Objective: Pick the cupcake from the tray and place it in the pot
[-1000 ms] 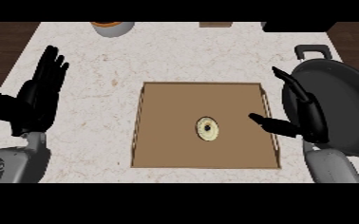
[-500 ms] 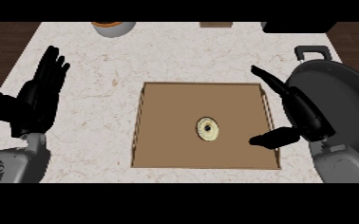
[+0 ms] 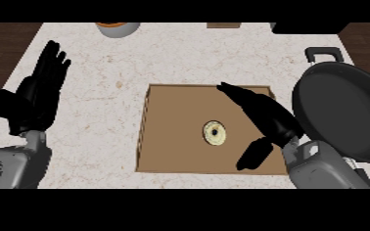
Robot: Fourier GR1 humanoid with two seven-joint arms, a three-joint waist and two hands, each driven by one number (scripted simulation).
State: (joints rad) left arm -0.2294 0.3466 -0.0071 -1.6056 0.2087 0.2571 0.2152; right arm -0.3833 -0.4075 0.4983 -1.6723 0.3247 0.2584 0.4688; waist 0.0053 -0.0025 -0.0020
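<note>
Cupcake [image 3: 215, 132] unmoved since the earlier frames; right hand [image 3: 271, 120] has swung left from the tray's right edge and is now over the tray.

- Cupcake sits upright on the brown tray [image 3: 170, 127], a little right of its centre, top facing the camera.
- Right hand spread wide, holding nothing. Its straight fingers [image 3: 235, 94] point to the tray's far left and its thumb [image 3: 251, 155] points to the near edge. Cupcake lies in the gap between them, just beside the hand and clear of it in this view.
- Dark pot [image 3: 339, 103] stands on the counter [image 3: 108, 103] just right of the tray, its handle [image 3: 323, 54] at the far side.
- Left hand [image 3: 39, 95] rests open at the left edge, fingers up, well apart from the tray.
- White bowl [image 3: 117, 28] at the counter's far edge.
</note>
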